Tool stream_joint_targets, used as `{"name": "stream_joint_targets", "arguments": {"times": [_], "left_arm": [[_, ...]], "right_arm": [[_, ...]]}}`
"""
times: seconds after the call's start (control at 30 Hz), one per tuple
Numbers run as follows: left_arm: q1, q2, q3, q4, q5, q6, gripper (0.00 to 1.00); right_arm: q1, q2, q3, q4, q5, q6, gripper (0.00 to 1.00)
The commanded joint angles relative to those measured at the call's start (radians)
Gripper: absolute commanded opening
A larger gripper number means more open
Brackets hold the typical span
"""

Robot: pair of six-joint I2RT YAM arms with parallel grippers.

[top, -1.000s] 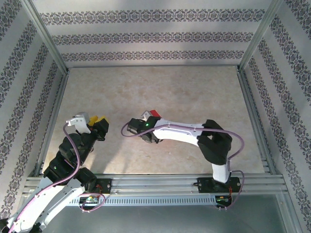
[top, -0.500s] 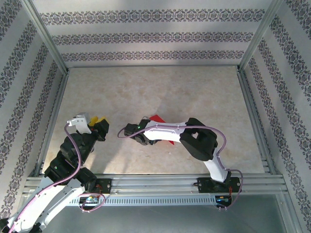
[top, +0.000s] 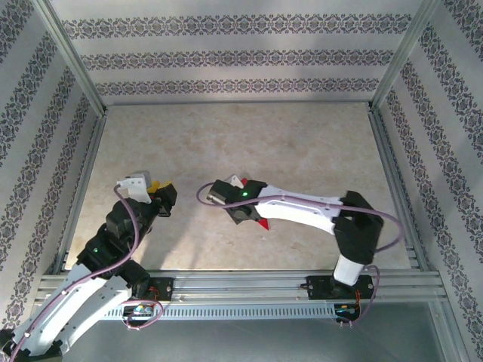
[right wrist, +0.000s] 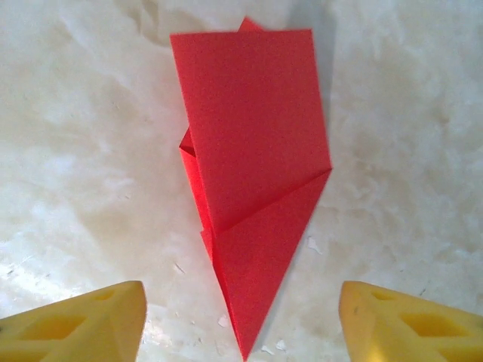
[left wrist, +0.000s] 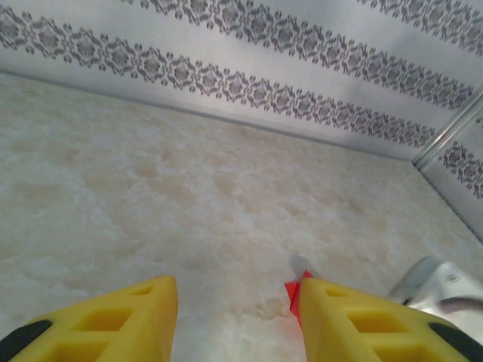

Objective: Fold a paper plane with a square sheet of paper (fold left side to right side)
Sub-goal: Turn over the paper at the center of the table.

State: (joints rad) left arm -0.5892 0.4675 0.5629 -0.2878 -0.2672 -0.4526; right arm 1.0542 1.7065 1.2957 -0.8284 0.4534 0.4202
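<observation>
Walls (top: pixel 226 56): pale panels with bands of dark floral pattern, closing in the table on the left, top and right of the top view, with metal posts at the corners.
Table (top: pixel 302 143): mottled beige, marble-like surface, with a metal rail along its lower edge in the top view.
Right arm (top: pixel 302 207): white and black, reaching from the lower right of the top view toward the centre, its wrist over the paper.
Left arm (top: pixel 106 249): runs from the lower left corner up to the left-centre of the top view, well apart from the right arm's wrist.
Sheet of paper (right wrist: pixel 253 143): bright red, lying flat on the table and folded into a narrow dart. In the right wrist view its squared end is at the top and its point at the bottom. In the top view a red tip (top: pixel 261 223) shows just below the right wrist.
Right gripper (right wrist: pixel 241 309): yellow jaws wide apart, one on each side of the paper's point, neither touching it.
Left gripper (left wrist: pixel 238 309): yellow jaws apart over bare table, nothing between them. A red sliver (left wrist: pixel 294 298) peeks out beside the right-hand finger.
</observation>
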Motion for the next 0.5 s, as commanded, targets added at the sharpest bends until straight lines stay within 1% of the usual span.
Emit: {"name": "stream_joint_targets", "arguments": {"times": [0.0,0.17,0.23,0.3,0.33,0.47], "left_arm": [[-0.008,0.062,0.006,0.095,0.06,-0.058,0.47],[-0.008,0.222,-0.004,0.209,0.177,-0.148,0.47],[-0.008,0.287,0.008,0.218,0.203,-0.178,0.48],[-0.008,0.35,0.023,0.226,0.224,-0.209,0.5],[-0.008,0.378,0.024,0.235,0.237,-0.229,0.5],[-0.009,0.502,0.005,0.327,0.312,-0.326,0.52]], "right_arm": [[-0.036,-0.121,-0.061,0.036,-0.014,0.012,0.72],[-0.113,-0.317,-0.188,0.149,-0.065,0.009,0.81],[-0.151,-0.394,-0.249,0.209,-0.104,0.015,0.87],[-0.203,-0.472,-0.317,0.272,-0.163,0.034,0.96],[-0.229,-0.502,-0.347,0.298,-0.196,0.045,0.98],[-0.359,-0.63,-0.483,0.414,-0.348,0.117,0.98]]}}
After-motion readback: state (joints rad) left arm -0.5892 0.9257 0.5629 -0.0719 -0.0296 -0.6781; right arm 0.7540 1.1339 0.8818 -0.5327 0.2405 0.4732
